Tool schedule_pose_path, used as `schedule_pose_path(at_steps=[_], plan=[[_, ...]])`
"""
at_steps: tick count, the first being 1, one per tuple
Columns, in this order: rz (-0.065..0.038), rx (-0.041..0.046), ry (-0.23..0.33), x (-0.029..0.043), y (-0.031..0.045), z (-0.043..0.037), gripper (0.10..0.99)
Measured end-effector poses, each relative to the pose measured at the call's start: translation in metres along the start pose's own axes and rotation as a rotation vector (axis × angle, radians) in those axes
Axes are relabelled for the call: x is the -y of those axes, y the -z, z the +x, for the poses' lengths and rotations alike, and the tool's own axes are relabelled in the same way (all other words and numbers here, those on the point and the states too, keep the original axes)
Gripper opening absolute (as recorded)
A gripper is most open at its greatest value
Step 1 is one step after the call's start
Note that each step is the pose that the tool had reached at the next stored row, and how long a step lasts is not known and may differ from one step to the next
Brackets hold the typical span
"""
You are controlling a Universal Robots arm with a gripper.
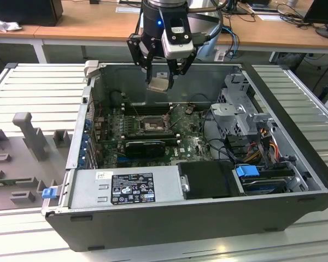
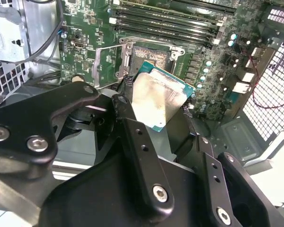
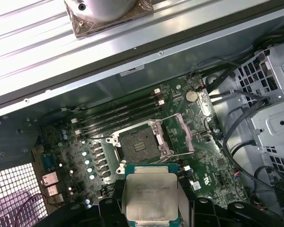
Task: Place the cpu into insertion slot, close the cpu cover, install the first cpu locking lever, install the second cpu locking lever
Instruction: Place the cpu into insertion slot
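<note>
The open computer case [image 1: 180, 224] lay on a pale ribbed metal work surface [image 1: 38, 87], with wooden desks [image 1: 87, 22] behind it and a grey fixture [image 1: 30, 134] on the exterior view's left. A green motherboard [image 1: 191, 144] lined the case floor.

In both wrist views the insertion slot [image 3: 139, 144] [image 2: 154, 56] stood bare. The cpu cover [image 3: 180, 135] [image 2: 106, 66] was swung clear beside it. The locking levers could not be told apart from the surrounding metalwork. In the first wrist view the near edge of the cpu [image 3: 150, 196] was cut off. In the second wrist view the black finger links hid where the pads met the chip.

The arm hung straight down over the rear half of the case. The gripper [image 1: 163, 79] was closed to chip width, clamping the cpu [image 1: 157, 85] [image 2: 156, 97] by opposite edges, metal face towards the wrist. The chip was held in the air above the board, well apart from the slot and near the case's top edge.
</note>
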State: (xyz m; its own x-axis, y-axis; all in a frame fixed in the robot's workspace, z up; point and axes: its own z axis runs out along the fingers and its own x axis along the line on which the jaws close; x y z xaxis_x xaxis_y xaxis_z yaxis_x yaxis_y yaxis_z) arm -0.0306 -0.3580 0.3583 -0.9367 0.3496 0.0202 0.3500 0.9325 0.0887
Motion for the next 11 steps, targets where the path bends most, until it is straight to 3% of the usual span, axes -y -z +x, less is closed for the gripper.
schedule_pose_path(at_steps=[11], plan=[[-0.001, 0.0036, -0.040, 0.0000, -0.0002, 0.0000, 0.529]])
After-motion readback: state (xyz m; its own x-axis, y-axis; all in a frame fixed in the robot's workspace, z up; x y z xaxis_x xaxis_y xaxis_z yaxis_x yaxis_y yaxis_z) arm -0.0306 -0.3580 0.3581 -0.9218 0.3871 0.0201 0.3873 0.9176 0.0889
